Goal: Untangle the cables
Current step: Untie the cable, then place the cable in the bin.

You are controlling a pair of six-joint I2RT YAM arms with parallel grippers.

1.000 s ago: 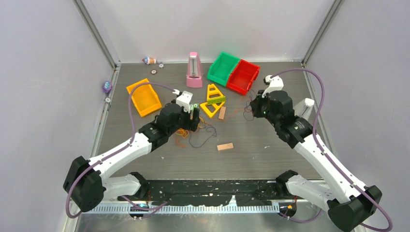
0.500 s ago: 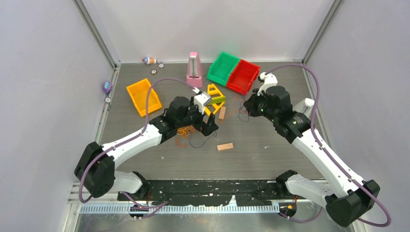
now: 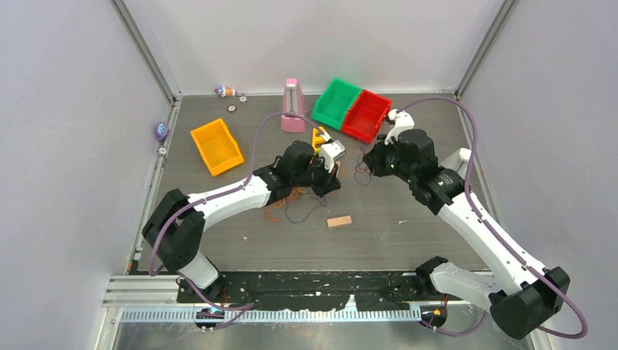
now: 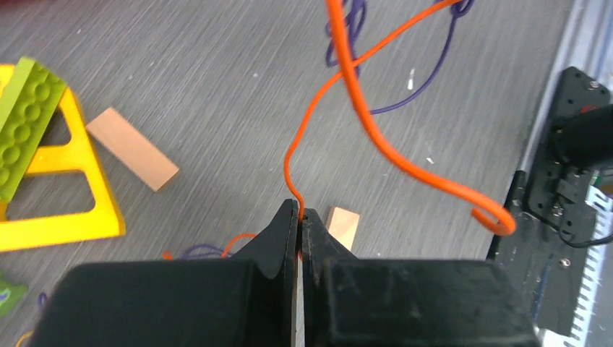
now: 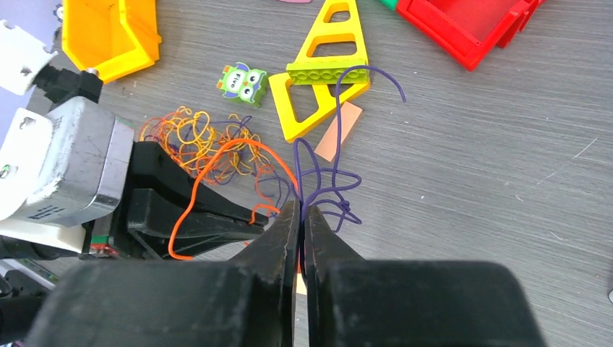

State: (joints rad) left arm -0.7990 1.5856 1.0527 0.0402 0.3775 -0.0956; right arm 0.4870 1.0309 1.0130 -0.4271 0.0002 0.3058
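**Both pincers closed on strands of the cables**

At the far left of the table (image 3: 408, 240) we see an orange bin (image 3: 216, 146), well apart from the rest. Next come the cables (image 5: 195, 141). Most of them form a loose heap of orange, yellow and purple strands lying on the table, close to the left arm's wrist and near an owl block (image 5: 243, 82).

The left gripper (image 4: 299, 215) has its jaws pressed together on a thin orange strand (image 4: 291, 163), which rises from the tips and climbs across the wrist view. A nearer orange length (image 4: 376, 137) crosses it and ends in a hook. Below lie two wooden blocks (image 4: 132, 148), one beside a yellow triangle (image 5: 325, 43) that carries a green brick (image 5: 318, 71).

Further right, the right gripper (image 5: 301, 211) faces the left one at close range. Its jaws are closed on a few purple strands (image 5: 318, 181), which fan out upward from the tips. An orange loop (image 5: 217, 155) arcs from there across the left gripper's fingers.

At the back stand a pink metronome (image 3: 293, 106), then a green bin (image 3: 336, 103) touching a red bin (image 3: 366, 115).
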